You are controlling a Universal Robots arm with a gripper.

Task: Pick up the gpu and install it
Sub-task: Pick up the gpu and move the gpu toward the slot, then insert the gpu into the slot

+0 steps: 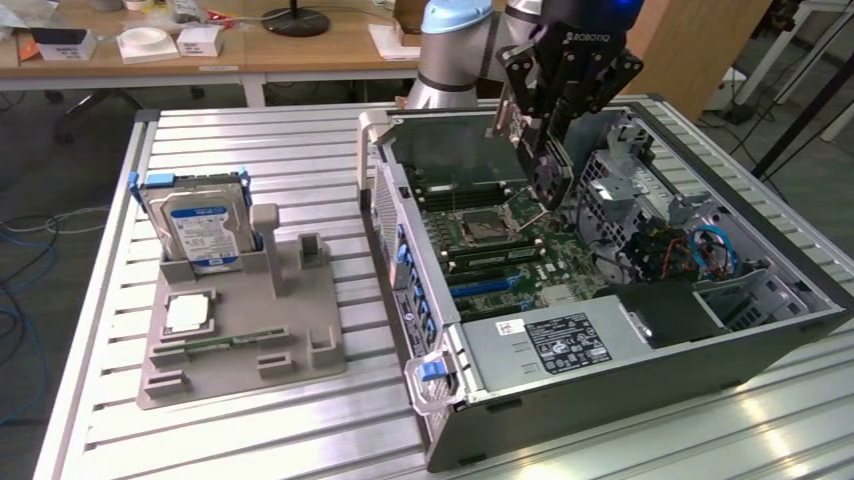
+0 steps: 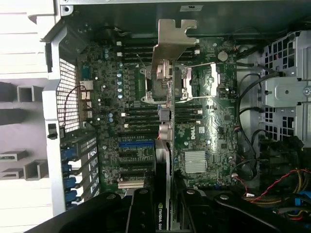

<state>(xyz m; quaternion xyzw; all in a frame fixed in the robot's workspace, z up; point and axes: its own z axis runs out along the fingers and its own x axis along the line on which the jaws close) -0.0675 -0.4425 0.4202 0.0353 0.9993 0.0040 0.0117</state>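
Black tool (image 1: 545,125) grips one gpu (image 1: 551,178) — seemingly over one case (image 1: 641,400).

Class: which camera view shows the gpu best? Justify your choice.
The wrist view: the gpu runs edge-on from the gripper to its grey bracket, its whole length clear above the motherboard. The exterior view shows the gpu gripped over the open computer case, its upper part covered by the gripper.
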